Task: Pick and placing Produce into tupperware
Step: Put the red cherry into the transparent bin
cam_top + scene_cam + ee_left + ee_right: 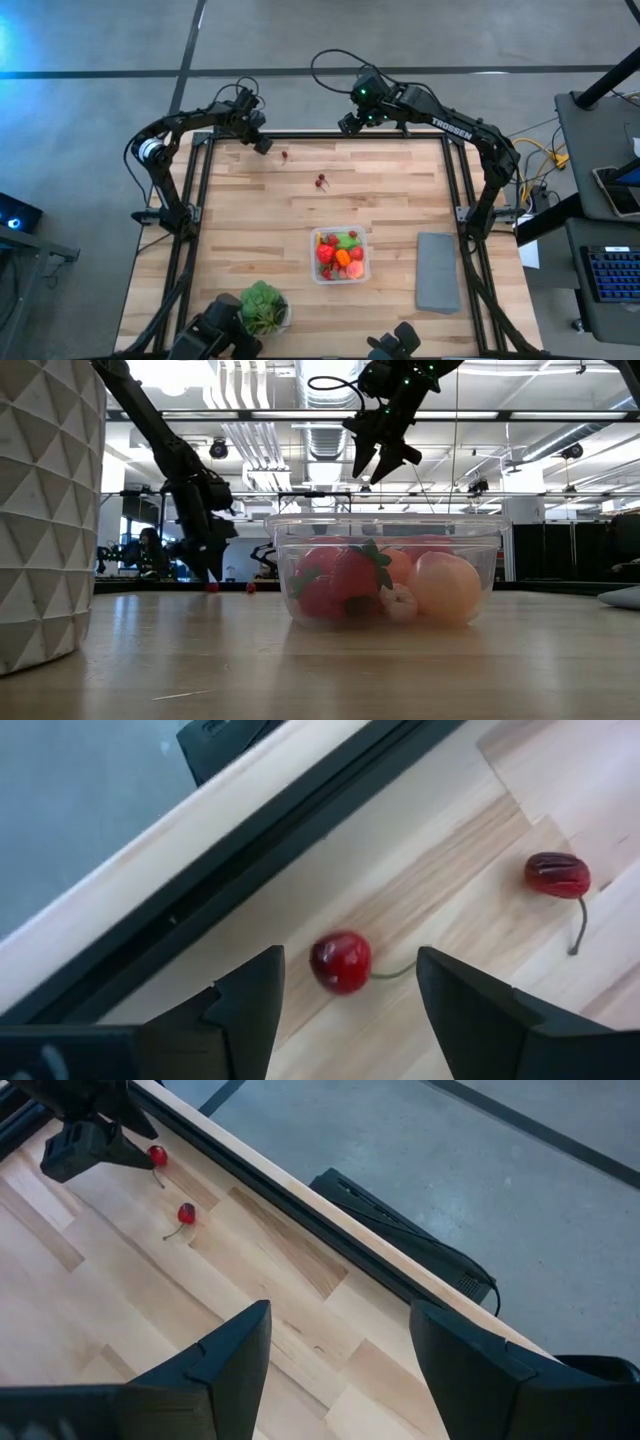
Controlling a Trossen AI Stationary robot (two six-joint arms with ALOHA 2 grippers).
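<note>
Tupperware (340, 256) sits mid-table, already filled with produce (339, 256); we see several loose cherries near the far edge. Our left gripper (350, 990) hangs low over one cherry (340, 961), fingers apart on either side, not touching. Another cherry (557, 875) lies nearby. Our right gripper (378, 460) hovers high, fingers apart, empty

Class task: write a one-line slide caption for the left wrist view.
Open left gripper straddles a cherry on the table; a second cherry lies beyond.
</note>
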